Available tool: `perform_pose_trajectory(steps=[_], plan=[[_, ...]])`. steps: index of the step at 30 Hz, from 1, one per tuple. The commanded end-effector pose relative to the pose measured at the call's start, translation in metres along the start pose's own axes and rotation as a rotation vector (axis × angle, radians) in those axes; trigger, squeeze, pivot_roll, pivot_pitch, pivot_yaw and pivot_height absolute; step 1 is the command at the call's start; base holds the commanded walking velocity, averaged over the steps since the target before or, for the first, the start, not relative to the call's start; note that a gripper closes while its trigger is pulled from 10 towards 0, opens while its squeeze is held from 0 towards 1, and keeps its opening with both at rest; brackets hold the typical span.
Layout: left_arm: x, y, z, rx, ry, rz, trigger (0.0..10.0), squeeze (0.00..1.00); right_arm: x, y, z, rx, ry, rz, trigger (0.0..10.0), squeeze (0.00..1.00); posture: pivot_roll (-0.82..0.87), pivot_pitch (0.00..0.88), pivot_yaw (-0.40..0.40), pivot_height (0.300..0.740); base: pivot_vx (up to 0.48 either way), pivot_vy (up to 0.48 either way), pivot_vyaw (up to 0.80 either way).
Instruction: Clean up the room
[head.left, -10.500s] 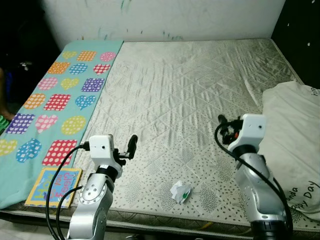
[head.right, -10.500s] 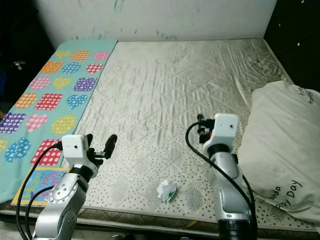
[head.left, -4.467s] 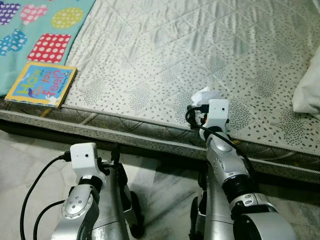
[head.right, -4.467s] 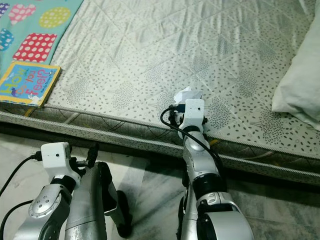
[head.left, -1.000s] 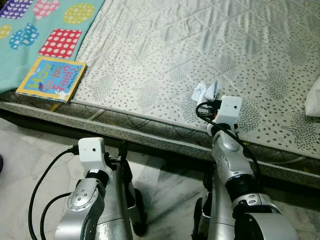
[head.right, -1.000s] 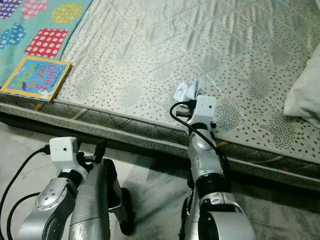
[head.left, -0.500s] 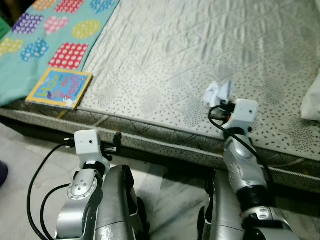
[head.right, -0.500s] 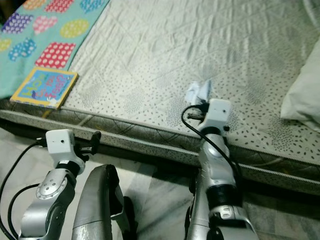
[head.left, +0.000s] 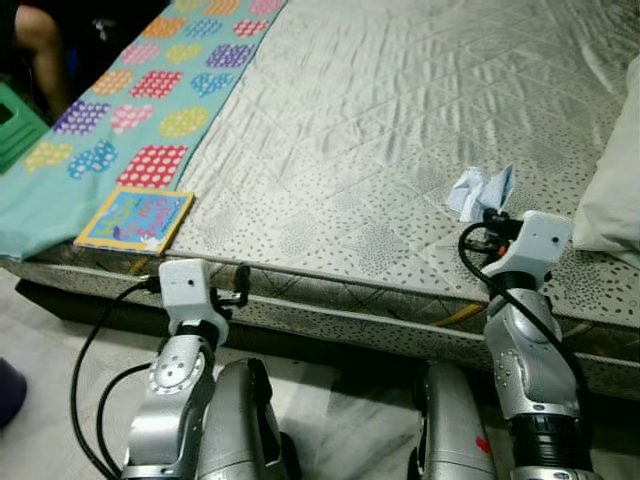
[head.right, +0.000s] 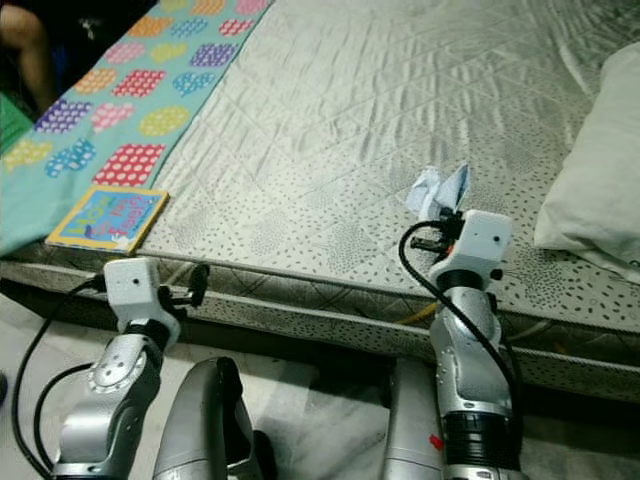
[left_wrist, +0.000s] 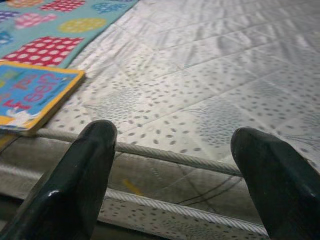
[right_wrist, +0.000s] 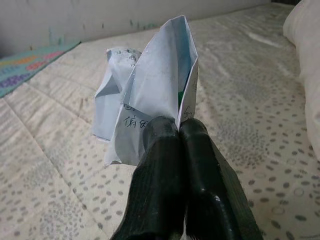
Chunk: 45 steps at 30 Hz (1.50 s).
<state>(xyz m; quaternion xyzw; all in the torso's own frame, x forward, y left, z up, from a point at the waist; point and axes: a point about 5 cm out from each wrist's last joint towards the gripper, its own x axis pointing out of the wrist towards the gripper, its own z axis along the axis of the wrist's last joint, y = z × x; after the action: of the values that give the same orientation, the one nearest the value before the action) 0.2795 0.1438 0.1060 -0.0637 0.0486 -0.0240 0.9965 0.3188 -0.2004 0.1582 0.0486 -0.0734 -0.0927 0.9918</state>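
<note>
A crumpled white paper with handwriting hangs just above the mattress near its front right edge. My right gripper is shut on the paper's lower edge, fingers pressed together. In the eye views the right gripper sits just in front of the paper. My left gripper stands open by the mattress's front edge, nothing between its fingers. A colourful children's book lies on the mattress's front left corner.
A teal blanket with dotted hearts and circles covers the mattress's left side. A white pillow lies at the right. A person's leg and a green object are at the far left. Marble floor lies before the bed.
The camera has shifted, showing less of the bed. The right gripper has lifted the paper slightly up and right. The left gripper has come down to the mattress edge.
</note>
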Motion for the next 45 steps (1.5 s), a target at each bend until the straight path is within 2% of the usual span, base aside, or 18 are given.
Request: perform_pose_trajectory(steps=[1, 7, 21, 32, 38, 45], plan=[[0.001, 0.003, -0.002, 0.013, 0.010, -0.003, 10.0, 0.00, 0.000, -0.001, 0.005, 0.010, -0.010, -0.012, 10.0, 0.00, -0.22, 0.083, 0.167, 0.532, 0.000, 0.000, 0.00], [0.008, 0.002, 0.000, 0.021, 0.001, -0.020, 10.0, 0.00, 0.001, -0.008, 0.010, 0.007, -0.011, -0.038, 10.0, 0.00, -0.23, 0.082, 0.169, 0.553, 0.000, 0.000, -0.13], [0.013, 0.002, 0.003, 0.019, -0.026, -0.020, 10.0, 0.00, 0.005, -0.009, 0.012, 0.000, -0.011, -0.033, 10.0, 0.00, -0.22, 0.069, 0.160, 0.622, 0.000, 0.000, -0.06], [0.017, 0.009, 0.009, 0.060, -0.063, 0.029, 10.0, 0.00, 0.007, 0.001, 0.012, 0.009, -0.011, -0.007, 10.0, 0.00, -0.20, 0.052, 0.139, 0.677, 0.000, 0.000, 0.00], [0.012, 0.014, 0.008, 0.076, -0.063, 0.038, 10.0, 0.00, 0.004, 0.001, 0.004, -0.001, 0.009, -0.001, 10.0, 0.00, -0.17, 0.057, 0.144, 0.705, 0.000, 0.000, 0.00], [0.012, 0.017, 0.009, 0.089, -0.063, 0.027, 10.0, 0.00, 0.000, 0.012, 0.001, 0.007, 0.011, 0.012, 10.0, 0.00, -0.17, 0.053, 0.152, 0.740, 0.000, 0.000, 0.00]])
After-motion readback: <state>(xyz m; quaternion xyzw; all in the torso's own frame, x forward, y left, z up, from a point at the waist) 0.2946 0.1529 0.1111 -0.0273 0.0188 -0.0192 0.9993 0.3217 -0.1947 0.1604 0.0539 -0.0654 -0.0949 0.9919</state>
